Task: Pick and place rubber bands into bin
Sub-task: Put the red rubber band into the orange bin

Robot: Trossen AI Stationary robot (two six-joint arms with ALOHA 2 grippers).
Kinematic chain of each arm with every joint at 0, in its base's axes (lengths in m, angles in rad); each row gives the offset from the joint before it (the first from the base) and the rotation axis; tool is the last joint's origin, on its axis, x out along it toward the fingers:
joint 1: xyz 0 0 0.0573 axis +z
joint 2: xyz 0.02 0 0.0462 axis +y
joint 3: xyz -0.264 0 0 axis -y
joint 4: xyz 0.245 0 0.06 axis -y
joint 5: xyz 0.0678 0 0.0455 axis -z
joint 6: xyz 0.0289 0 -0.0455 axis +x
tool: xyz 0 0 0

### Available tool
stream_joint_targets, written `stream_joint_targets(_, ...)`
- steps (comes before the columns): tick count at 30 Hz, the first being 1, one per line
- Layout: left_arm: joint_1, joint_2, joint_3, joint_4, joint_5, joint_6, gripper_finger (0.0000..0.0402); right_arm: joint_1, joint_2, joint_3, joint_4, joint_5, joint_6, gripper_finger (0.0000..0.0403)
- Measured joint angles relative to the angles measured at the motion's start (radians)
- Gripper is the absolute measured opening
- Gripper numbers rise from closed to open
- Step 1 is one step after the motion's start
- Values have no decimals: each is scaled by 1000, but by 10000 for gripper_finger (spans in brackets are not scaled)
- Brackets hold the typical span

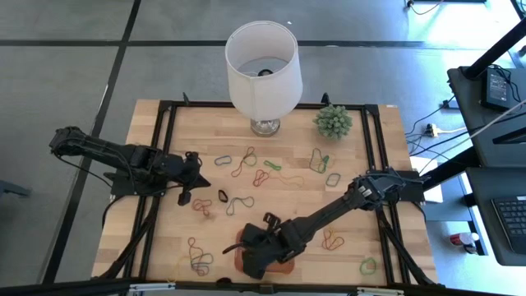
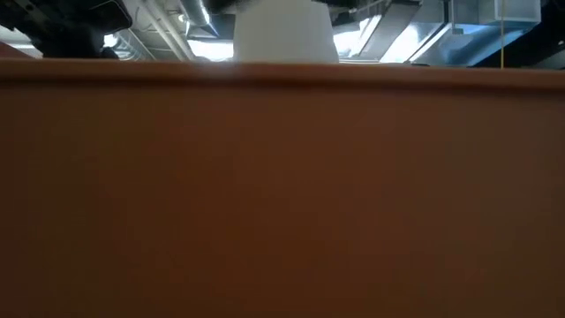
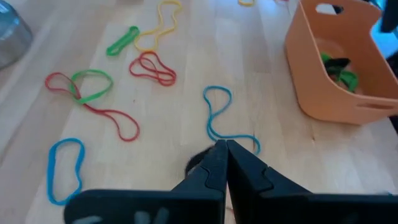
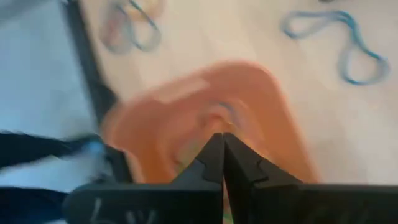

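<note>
1. The left gripper (image 3: 222, 149) sat at about 9 o'clock on the counter (image 1: 345, 205), fingers pressed together, holding nothing visible, near a black band (image 3: 221, 115).
2. Rubber bands (image 1: 246, 160) lay scattered across the counter centre.
3. The right gripper (image 4: 222, 146), fingers pressed together, hung over the bin (image 1: 283, 265) at 6 o'clock; green bands (image 3: 339, 68) lay inside.

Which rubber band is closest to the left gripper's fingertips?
The black rubber band, lying just beyond the left gripper; the blue, red, green and yellow bands lie farther off.

Pale wooden table (image 1: 362, 222), smooth, visibly grained; matt orange plastic bin (image 3: 323, 87); thin rubber bands (image 3: 149, 67).
</note>
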Motion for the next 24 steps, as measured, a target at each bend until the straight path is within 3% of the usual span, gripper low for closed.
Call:
stream_joint_targets(7,12,47,0,52,-26,0,2,-9,-83,-15,-286,82,-60,2)
stream_joint_targets(12,26,137,0,171,-25,0,2,-15,-253,-230,-327,112,-83,2)
stream_joint_targets(17,45,242,39,257,-38,15,2,-21,-517,-641,-59,112,-85,2)
stream_joint_targets(24,89,413,233,165,-121,34,2,-23,-857,-1182,425,55,-110,2)
